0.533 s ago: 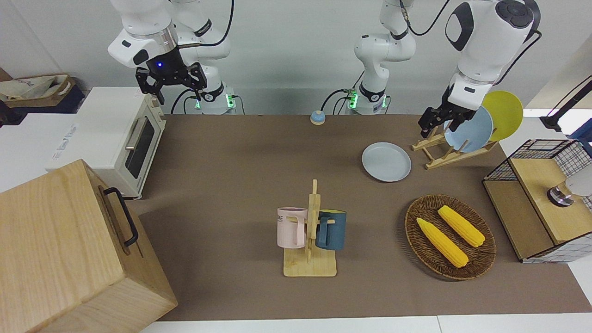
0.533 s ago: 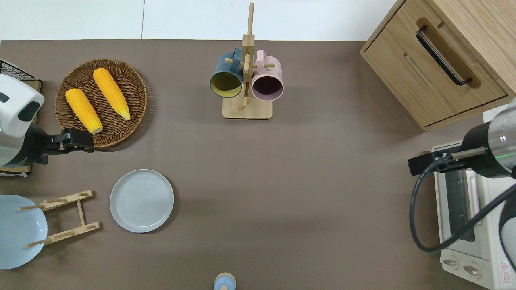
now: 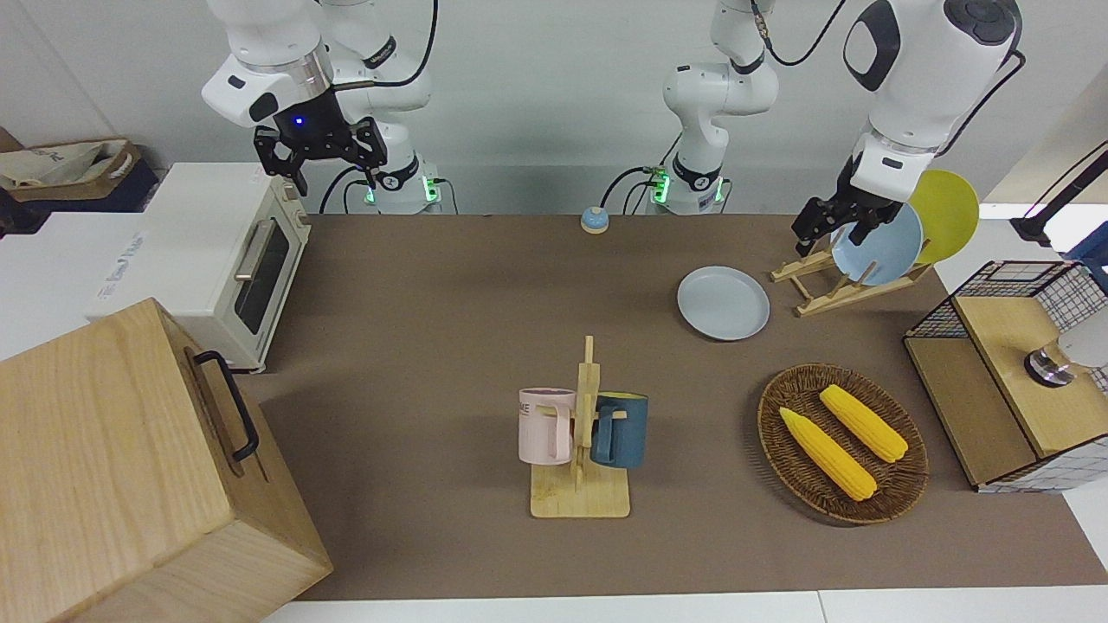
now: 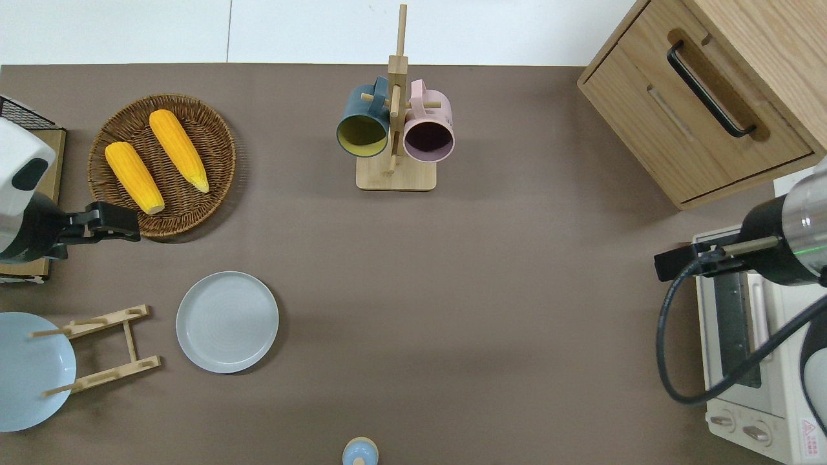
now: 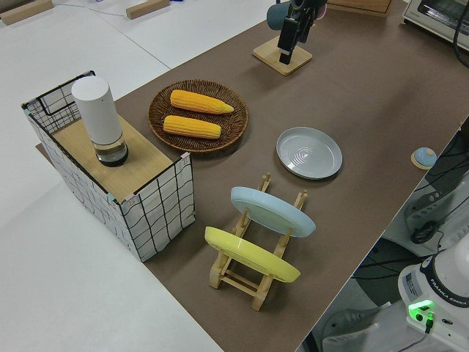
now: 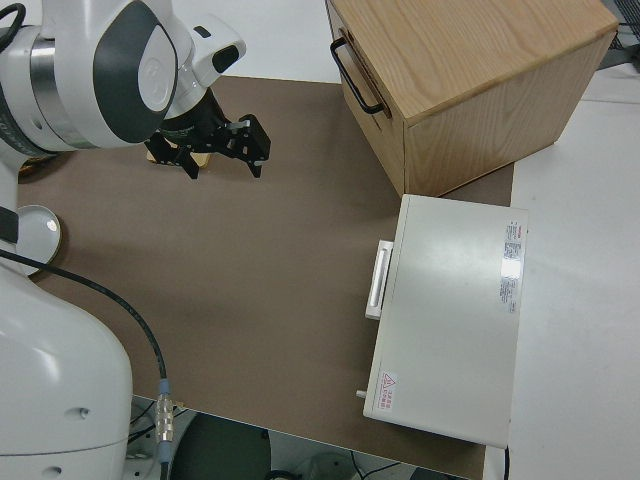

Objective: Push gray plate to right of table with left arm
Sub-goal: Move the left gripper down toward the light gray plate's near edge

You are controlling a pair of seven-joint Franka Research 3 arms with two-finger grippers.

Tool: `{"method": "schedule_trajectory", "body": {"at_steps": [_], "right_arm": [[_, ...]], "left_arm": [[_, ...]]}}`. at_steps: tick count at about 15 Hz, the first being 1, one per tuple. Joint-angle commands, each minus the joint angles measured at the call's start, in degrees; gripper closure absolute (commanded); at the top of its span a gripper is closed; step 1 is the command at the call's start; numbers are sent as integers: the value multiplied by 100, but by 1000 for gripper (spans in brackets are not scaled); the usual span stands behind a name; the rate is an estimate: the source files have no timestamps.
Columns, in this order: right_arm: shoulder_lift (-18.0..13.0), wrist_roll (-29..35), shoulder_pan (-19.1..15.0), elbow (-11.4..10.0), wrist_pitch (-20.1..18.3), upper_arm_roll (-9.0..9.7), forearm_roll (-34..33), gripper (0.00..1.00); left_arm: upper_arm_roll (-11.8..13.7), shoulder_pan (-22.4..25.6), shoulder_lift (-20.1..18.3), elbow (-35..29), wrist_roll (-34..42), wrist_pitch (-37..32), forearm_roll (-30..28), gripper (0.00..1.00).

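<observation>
left gripper (image 4: 116, 223) aloft by basket (image 4: 161, 165) edge, finger state unclear | plate (image 4: 227, 321) flat on table (image 4: 491, 310), beside rack (image 4: 103, 349) | descend at plate's rack-side rim (low, square), shove toward right arm's end | right arm parked

From overhead I get only part of the blue plate (image 4: 29, 371), cut by the picture's edge, and the yellow plate is out of frame there. The left gripper (image 4: 119, 223) is at too awkward an angle for me to tell how its fingers stand. The toaster oven (image 4: 749, 361) is half covered by the right arm. The cabinet (image 3: 121, 467) runs off the front view's corner.
</observation>
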Motion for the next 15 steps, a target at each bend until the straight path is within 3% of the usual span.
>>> {"method": "schedule_trajectory", "body": {"at_steps": [1, 8, 15], "right_arm": [[-17, 75, -114, 50, -89, 89, 33, 17], [-17, 75, -114, 50, -89, 98, 33, 17], [-17, 75, -114, 50, -89, 98, 33, 17]], "left_arm": [[-29, -17, 97, 146, 65, -187, -72, 0], [58, -35, 89, 58, 179, -310, -28, 0], [339, -52, -43, -714, 496, 128, 7, 0]]}}
